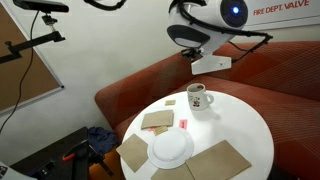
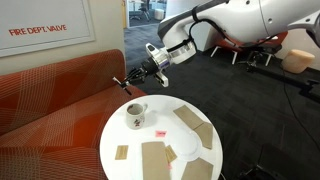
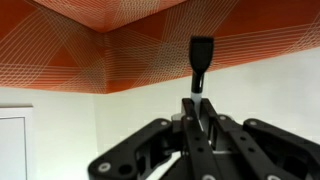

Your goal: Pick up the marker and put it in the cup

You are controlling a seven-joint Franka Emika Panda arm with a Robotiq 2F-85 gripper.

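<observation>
Found a round white surface (image 1: 245, 125) set against an orange-red sofa (image 1: 125, 92). Found the gripper (image 3: 200, 108) clamped on the marker (image 3: 201, 58), gripped near its middle, an end protruding on each side. Located it, in an exterior view, above the cup (image 2: 135, 114) and slightly left of it. Judged risks: releasing off-centre, clipping the rim, bouncing onto the sofa; tipping the cup on descent. Noted a plate (image 1: 172, 148), brown mats (image 1: 222, 158) and a small red item (image 1: 184, 123) lower in frame, none between gripper and cup.
</observation>
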